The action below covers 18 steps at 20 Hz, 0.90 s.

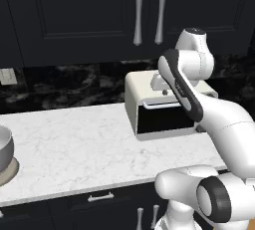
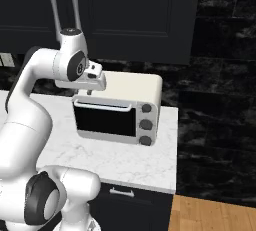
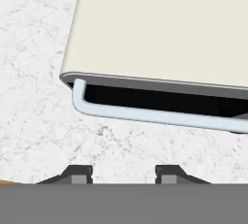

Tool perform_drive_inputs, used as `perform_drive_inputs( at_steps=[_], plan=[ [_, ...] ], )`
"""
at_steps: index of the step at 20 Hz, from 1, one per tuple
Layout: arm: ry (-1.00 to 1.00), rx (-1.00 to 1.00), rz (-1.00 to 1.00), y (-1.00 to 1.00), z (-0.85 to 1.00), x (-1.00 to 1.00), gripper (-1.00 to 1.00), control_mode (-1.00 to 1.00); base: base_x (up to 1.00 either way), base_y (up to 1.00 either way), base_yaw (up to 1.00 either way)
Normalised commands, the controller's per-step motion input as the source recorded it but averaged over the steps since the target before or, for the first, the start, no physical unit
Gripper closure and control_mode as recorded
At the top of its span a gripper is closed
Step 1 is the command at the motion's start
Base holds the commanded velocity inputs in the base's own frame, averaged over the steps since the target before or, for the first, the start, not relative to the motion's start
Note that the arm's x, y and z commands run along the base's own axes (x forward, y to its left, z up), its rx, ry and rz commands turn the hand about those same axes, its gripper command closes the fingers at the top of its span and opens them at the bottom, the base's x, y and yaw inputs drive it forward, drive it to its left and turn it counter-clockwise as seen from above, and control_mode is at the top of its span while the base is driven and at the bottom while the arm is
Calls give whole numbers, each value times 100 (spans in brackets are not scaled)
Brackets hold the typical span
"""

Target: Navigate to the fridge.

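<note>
Still, the fridge is not to be made out in any of these pictures, so where it stands cannot be told from here; nothing can be judged of how it would handle or where to take hold of it, and the task asks only for driving up to it.

At the centre of the left base view sits a small cream box-shaped oven [image 1: 149, 105] with a dark window, resting on the white marble bench [image 1: 69, 144]. Matte black upper cabinets with long silver handles [image 1: 74, 15] fill the top of that frame. A grey metal bowl [image 1: 4, 147] lies at the far left edge.

The end effector [image 3: 120, 173] hovers above the oven's pale bar handle [image 3: 145, 114], fingers parted and empty. A strip of wooden floor [image 2: 212, 215] shows at the lower right of the right base view.
</note>
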Motion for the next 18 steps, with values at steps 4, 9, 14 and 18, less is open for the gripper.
perform_drive_inputs(
  at_steps=[4,9,14,18],
  plan=[
    [0,0,0,0,0,0,-100,100,0,0,0],
    [0,0,0,0,0,0,-100,100,-3,0,0],
    [0,0,0,0,0,0,-100,100,-48,-8,-6],
    [0,0,0,0,0,0,-100,100,-10,14,-57]
  ],
)
